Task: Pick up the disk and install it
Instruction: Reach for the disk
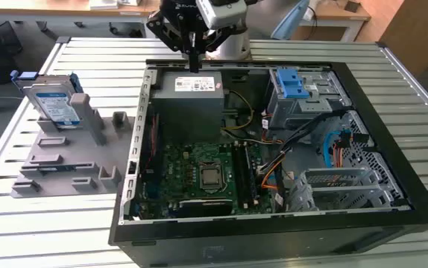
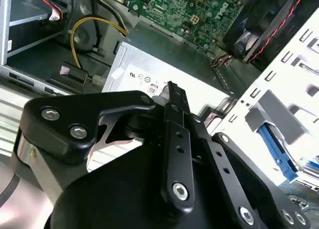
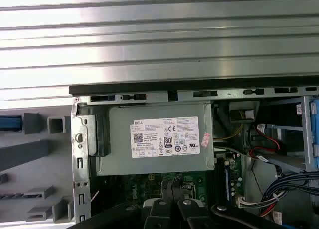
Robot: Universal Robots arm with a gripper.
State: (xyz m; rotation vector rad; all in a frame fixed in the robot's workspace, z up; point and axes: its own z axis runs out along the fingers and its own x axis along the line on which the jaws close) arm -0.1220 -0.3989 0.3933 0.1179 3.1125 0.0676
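The disk point(image 1: 53, 103), silver with a blue-and-white label and a blue frame, stands on edge in the grey fixture point(image 1: 69, 162) at the exterior view's left, outside the computer case. My gripper point(image 1: 194, 62) hangs over the far rim of the open case point(image 1: 274, 237), just above the grey power supply box point(image 1: 191, 95). It is well off to the right of the disk in the exterior view. Its black fingers point(image 2: 170, 97) are pressed together and shut on nothing. A blue edge of the disk point(image 3: 10, 123) shows beside the fixture in the first wrist view.
Inside the case lie the green motherboard point(image 1: 199, 173), the power supply point(image 3: 157, 139), a drive cage with a blue latch point(image 1: 298, 84), and bundles of cables point(image 1: 333, 145). The case and fixture rest on a slatted metal table point(image 1: 87, 56).
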